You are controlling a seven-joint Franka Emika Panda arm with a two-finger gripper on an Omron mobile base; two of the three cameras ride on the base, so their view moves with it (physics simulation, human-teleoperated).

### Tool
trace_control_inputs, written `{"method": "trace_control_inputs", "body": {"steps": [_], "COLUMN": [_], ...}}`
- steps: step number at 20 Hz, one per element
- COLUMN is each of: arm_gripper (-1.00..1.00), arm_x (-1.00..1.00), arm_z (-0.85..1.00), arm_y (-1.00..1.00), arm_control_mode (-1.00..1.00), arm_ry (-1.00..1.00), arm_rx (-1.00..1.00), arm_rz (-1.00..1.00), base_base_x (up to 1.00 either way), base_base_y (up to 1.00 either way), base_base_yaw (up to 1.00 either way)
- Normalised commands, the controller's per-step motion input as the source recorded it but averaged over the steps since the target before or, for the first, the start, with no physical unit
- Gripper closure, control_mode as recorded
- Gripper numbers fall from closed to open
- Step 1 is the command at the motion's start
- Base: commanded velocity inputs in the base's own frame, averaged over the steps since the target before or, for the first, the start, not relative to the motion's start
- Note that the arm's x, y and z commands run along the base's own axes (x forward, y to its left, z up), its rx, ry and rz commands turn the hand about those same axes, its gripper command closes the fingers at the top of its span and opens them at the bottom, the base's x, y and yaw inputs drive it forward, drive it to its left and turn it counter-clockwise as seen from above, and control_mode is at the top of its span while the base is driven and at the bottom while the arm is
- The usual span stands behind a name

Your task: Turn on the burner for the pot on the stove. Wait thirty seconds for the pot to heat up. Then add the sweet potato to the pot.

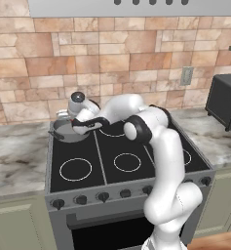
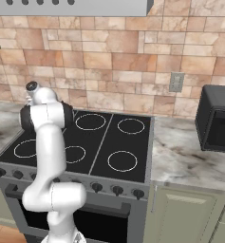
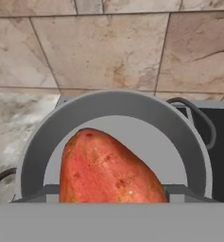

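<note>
The grey pot [image 1: 64, 133] sits on the back left ring of the stove [image 1: 126, 146], close to the brick wall. In the hand view its round rim [image 3: 118, 97] and a dark side handle lie right below the hand. My gripper [image 1: 70, 118] hangs just above the pot, shut on the orange-red sweet potato [image 3: 108, 165]. The sweet potato sits between the fingertips [image 3: 179, 191] over the pot's grey floor. In the right base view the arm's upper links hide the pot and the hand; the stove [image 2: 104, 142] shows behind them.
A row of black knobs [image 1: 103, 197] lines the stove's front. A black box-shaped appliance [image 1: 226, 100] stands on the marble counter to the right. A wall outlet [image 1: 186, 74] is on the brick backsplash, and a grey hood hangs overhead.
</note>
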Motion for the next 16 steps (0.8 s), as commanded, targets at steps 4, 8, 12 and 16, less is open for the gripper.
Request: {"method": "trace_control_inputs", "body": {"steps": [4,8,12,16], "arm_gripper": [1.0,1.0,1.0,1.0], "arm_x": [0.24,0.14,0.05,0.02], "arm_z": [0.0,-0.04,-0.1,-0.07], "arm_y": [0.01,0.0,0.0,0.0], "arm_control_mode": [-1.0,-1.0,-1.0,-1.0], "arm_ry": [0.0,0.0,0.0,0.0], "arm_rx": [0.0,0.0,0.0,0.0], "arm_rz": [0.0,0.0,0.0,0.0], "base_base_x": [0.0,0.0,0.0,0.0], "base_base_y": [0.0,0.0,0.0,0.0], "base_base_yaw": [0.0,0.0,0.0,0.0]}}
